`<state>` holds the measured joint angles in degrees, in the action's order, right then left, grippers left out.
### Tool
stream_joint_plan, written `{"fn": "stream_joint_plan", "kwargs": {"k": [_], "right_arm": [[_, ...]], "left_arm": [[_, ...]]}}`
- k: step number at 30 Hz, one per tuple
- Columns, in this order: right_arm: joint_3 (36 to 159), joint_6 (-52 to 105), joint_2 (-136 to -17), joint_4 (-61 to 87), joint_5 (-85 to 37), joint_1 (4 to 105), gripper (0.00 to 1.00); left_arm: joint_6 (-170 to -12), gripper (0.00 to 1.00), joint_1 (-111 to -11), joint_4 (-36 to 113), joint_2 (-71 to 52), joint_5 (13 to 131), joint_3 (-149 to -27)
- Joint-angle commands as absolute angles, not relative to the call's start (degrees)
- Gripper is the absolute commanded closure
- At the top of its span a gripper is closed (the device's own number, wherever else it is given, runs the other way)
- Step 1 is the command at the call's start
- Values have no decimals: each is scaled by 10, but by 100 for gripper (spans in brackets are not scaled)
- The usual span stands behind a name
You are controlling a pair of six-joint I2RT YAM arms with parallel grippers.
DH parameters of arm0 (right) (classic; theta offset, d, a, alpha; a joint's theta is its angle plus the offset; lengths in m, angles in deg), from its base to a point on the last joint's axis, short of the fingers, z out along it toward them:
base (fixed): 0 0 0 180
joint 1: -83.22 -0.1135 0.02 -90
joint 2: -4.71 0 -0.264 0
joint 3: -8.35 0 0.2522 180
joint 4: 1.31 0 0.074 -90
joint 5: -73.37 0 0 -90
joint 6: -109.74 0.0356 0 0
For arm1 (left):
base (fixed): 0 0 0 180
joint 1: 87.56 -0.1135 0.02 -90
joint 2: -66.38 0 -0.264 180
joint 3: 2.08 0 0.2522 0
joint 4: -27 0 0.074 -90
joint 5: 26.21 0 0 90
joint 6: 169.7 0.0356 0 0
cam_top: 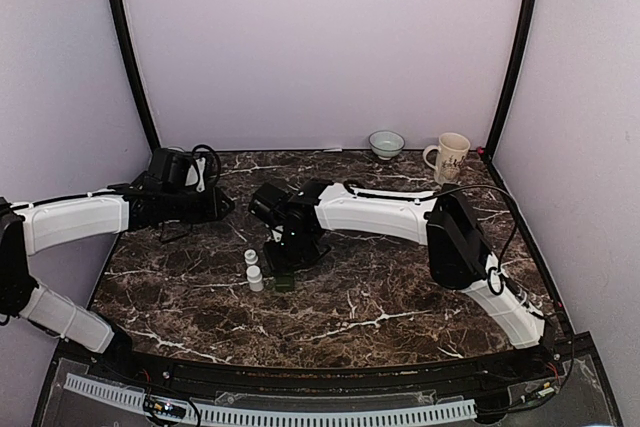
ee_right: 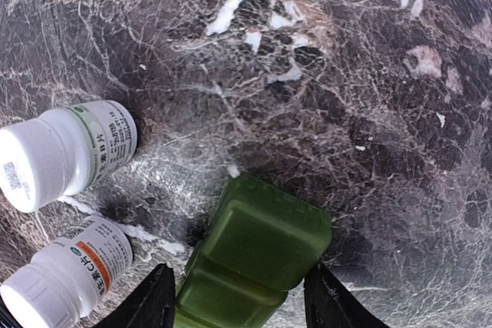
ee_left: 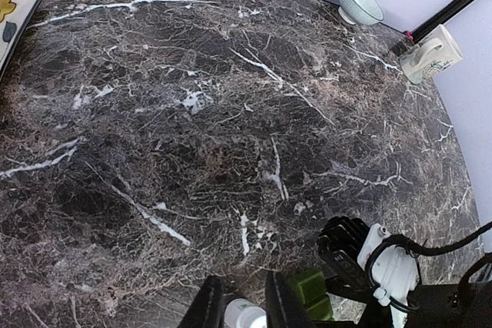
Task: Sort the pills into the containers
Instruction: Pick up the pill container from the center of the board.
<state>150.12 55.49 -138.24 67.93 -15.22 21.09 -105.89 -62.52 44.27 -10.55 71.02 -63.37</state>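
My right gripper [cam_top: 284, 265] hangs over the containers [cam_top: 283, 278], a dark green box at the middle of the top view. Two white bottles [cam_top: 255, 278] stand just left of it, and my left gripper [cam_top: 222, 205] sits further up-left, apart from them. A bowl [cam_top: 386, 143] and a mug [cam_top: 448, 157] stand upper right, out of the way. In the left wrist view my fingers [ee_left: 206, 306] leave a narrow gap and hold nothing, with a bottle cap and the box beyond them at the bottom edge. In the right wrist view my jaws stand wide, one on each side of the box; whether they press it I cannot tell. Both bottles are capped, the box looks shut and no pill shows. I judge the sorting hardly begun, and the bottles crowd the box's left side.
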Motion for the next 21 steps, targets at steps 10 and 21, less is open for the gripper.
{"fn": "stream_joint_plan", "kwargs": {"k": [10, 21], "right_arm": [[1445, 562, -1358, 663, -156, 209, 68], [1259, 588, -1216, 507, -241, 246, 70]], "left_arm": [[-1053, 77, -623, 439, -78, 711, -615], [-1054, 73, -622, 417, -69, 744, -616]]}}
